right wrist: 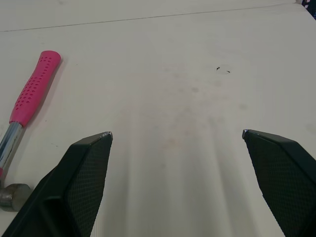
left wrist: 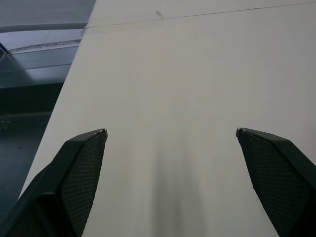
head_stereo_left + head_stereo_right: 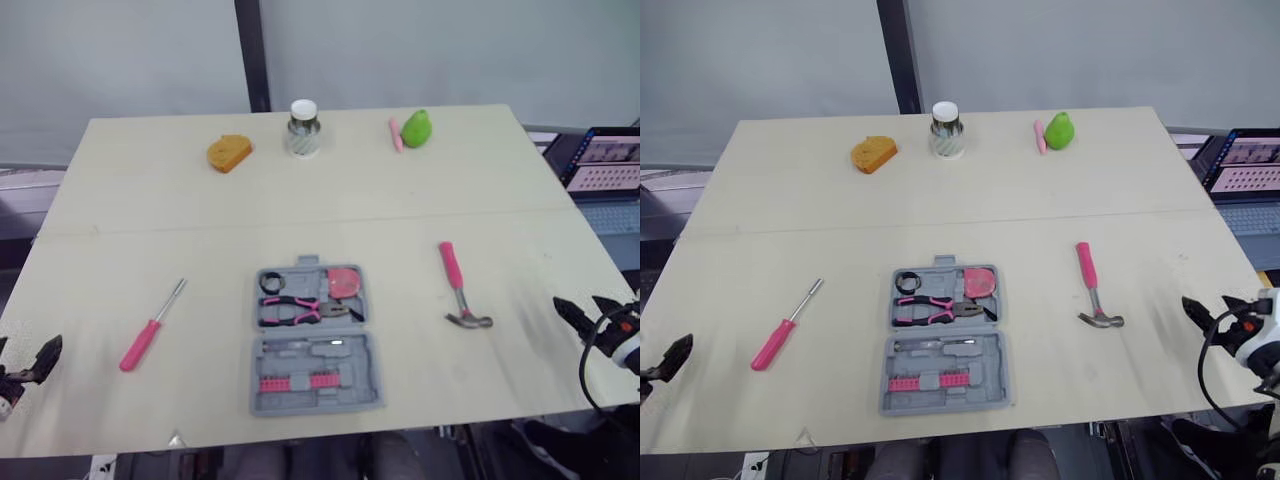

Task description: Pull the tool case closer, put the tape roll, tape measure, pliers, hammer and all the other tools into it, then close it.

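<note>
Judging the case pulled close and part-packed, we see the left gripper point(image 2: 170, 133) lower left and the right gripper point(image 1: 177, 134) lower right, both with fingers wide apart and empty. The tool case point(image 3: 316, 406) lies open at lower centre, holding pliers point(image 3: 300, 310), tape roll point(image 3: 271, 283) and a likely tape measure point(image 3: 344, 282). Hammer point(image 3: 455, 280) on the right and screwdriver point(image 3: 145, 340) on the left lie outside. The hammer handle is likely next, with bare table point(image 3: 150, 210) around it and a jar point(image 3: 303, 128) far off at top.

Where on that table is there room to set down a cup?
Widest free patch: the band of table between the far row (orange object, white-lidded jar, green object) and the open tool case. Smaller gaps lie between screwdriver and case, and case and hammer. The far row itself has cup-sized gaps too.
</note>
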You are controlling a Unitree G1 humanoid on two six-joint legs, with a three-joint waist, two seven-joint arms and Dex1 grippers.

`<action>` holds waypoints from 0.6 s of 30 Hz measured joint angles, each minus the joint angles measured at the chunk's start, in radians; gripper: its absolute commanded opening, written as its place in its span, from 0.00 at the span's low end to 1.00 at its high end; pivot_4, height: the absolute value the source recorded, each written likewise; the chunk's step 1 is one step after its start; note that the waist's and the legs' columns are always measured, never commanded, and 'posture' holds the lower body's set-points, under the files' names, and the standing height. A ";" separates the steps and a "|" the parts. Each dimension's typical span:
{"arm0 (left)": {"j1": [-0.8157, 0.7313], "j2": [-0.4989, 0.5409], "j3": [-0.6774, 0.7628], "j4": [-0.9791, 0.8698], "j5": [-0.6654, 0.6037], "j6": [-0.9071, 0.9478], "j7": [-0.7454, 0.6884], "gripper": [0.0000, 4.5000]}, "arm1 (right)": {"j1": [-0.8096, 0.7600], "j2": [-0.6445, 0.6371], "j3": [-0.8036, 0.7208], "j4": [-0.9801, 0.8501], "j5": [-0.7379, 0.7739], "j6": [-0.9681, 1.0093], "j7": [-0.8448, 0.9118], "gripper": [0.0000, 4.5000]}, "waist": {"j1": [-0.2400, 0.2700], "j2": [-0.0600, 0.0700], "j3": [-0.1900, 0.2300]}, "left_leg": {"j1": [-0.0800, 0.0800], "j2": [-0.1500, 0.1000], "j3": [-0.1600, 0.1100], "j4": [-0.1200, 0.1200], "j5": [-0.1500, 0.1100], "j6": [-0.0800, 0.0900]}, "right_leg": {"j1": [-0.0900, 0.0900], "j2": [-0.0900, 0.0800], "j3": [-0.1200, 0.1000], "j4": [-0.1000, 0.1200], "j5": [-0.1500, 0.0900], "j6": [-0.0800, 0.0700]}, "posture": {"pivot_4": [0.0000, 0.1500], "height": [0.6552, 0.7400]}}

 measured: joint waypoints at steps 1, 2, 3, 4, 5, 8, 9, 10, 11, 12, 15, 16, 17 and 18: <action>-0.002 -0.005 -0.005 -0.010 -0.002 0.007 0.000 1.00 | 0.003 0.000 0.002 -0.012 0.002 0.003 0.003 0.99 | 0.000 0.000 0.000 | 0.000 0.000 0.000 0.000 0.000 0.000 | 0.000 0.000 0.000 0.000 0.000 0.000 | 1.00 1.00; -0.002 -0.013 -0.009 -0.033 -0.003 0.014 0.000 1.00 | 0.009 0.000 0.007 -0.036 0.009 0.014 0.010 0.99 | 0.000 0.000 0.000 | 0.000 0.000 0.000 0.000 0.000 0.000 | 0.000 0.000 0.000 0.000 0.000 0.000 | 1.00 1.00; -0.003 -0.017 -0.019 -0.056 -0.005 0.023 -0.001 1.00 | 0.012 0.000 0.012 -0.066 0.014 0.022 0.013 0.99 | 0.000 0.000 0.000 | 0.000 0.000 0.000 0.000 0.000 0.000 | 0.000 0.000 0.000 0.000 0.000 0.000 | 1.00 1.00; -0.003 -0.017 -0.029 -0.076 -0.008 0.031 -0.001 1.00 | 0.013 0.000 0.018 -0.092 0.022 0.033 0.016 0.99 | 0.000 0.000 0.000 | 0.000 0.000 0.000 0.000 0.000 0.000 | 0.000 0.000 0.000 0.000 0.000 0.000 | 1.00 1.00; -0.003 -0.018 -0.036 -0.093 -0.011 0.041 -0.002 1.00 | 0.018 0.000 0.023 -0.120 0.029 0.047 0.020 0.99 | 0.000 0.000 0.000 | 0.000 0.000 0.000 0.000 0.000 0.000 | 0.000 0.000 0.000 0.000 0.000 0.000 | 1.00 1.00; 0.002 -0.017 -0.063 -0.163 -0.015 0.071 -0.015 1.00 | 0.052 0.004 0.046 -0.244 0.059 0.112 0.029 0.99 | 0.003 0.000 0.000 | 0.000 0.000 0.000 0.000 0.000 0.000 | 0.000 0.000 0.000 0.000 0.000 0.000 | 1.00 1.00; 0.007 -0.016 -0.080 -0.188 -0.015 0.083 -0.024 1.00 | 0.065 0.008 0.053 -0.292 0.073 0.139 0.029 0.99 | 0.004 0.000 0.000 | 0.000 0.000 0.000 0.000 0.000 0.000 | 0.000 0.000 0.000 0.000 0.000 0.000 | 1.00 1.00; 0.009 -0.016 -0.094 -0.197 -0.015 0.089 -0.032 1.00 | 0.073 0.010 0.060 -0.322 0.081 0.157 0.028 0.99 | 0.004 0.000 0.000 | 0.000 0.000 0.000 0.000 0.000 0.000 | 0.000 0.000 0.000 0.000 0.000 0.000 | 1.00 1.00; 0.013 -0.016 -0.114 -0.206 -0.011 0.095 -0.040 1.00 | 0.086 0.014 0.068 -0.362 0.086 0.179 0.026 0.99 | 0.004 0.000 0.000 | 0.000 0.000 0.000 0.000 0.000 0.000 | 0.000 0.000 0.000 0.000 0.000 0.000 | 1.00 1.00; 0.017 -0.016 -0.130 -0.217 -0.005 0.101 -0.044 1.00 | 0.096 0.020 0.076 -0.395 0.088 0.197 0.022 0.99 | 0.003 0.000 0.000 | 0.000 0.000 0.000 0.000 0.000 0.000 | 0.000 0.000 0.000 0.000 0.000 0.000 | 1.00 1.00; 0.016 -0.016 -0.215 -0.282 0.005 0.127 -0.067 1.00 | 0.142 0.033 0.149 -0.530 0.076 0.271 -0.015 0.99 | 0.006 0.000 0.000 | 0.000 0.000 -0.001 0.001 0.000 0.000 | 0.000 0.000 0.000 0.001 0.000 0.000 | 1.00 1.00; 0.012 -0.016 -0.244 -0.308 0.006 0.130 -0.076 1.00 | 0.145 0.042 0.171 -0.563 0.072 0.292 -0.031 0.99 | 0.007 0.000 0.000 | 0.000 0.000 -0.001 0.001 0.000 0.000 | 0.000 0.000 0.000 0.001 0.000 0.000 | 1.00 1.00; 0.004 -0.016 -0.287 -0.348 0.007 0.133 -0.090 1.00 | 0.144 0.060 0.202 -0.605 0.065 0.328 -0.066 0.99 | 0.008 0.000 0.000 | 0.000 0.000 -0.001 0.002 0.000 0.000 | 0.000 0.000 0.001 0.001 0.000 0.000 | 1.00 1.00; -0.005 -0.016 -0.316 -0.373 0.007 0.134 -0.100 1.00 | 0.142 0.070 0.221 -0.626 0.060 0.349 -0.091 0.99 | 0.009 0.000 0.000 | 0.000 0.000 -0.001 0.002 0.000 0.000 | 0.000 0.000 0.001 0.001 0.000 0.000 | 1.00 1.00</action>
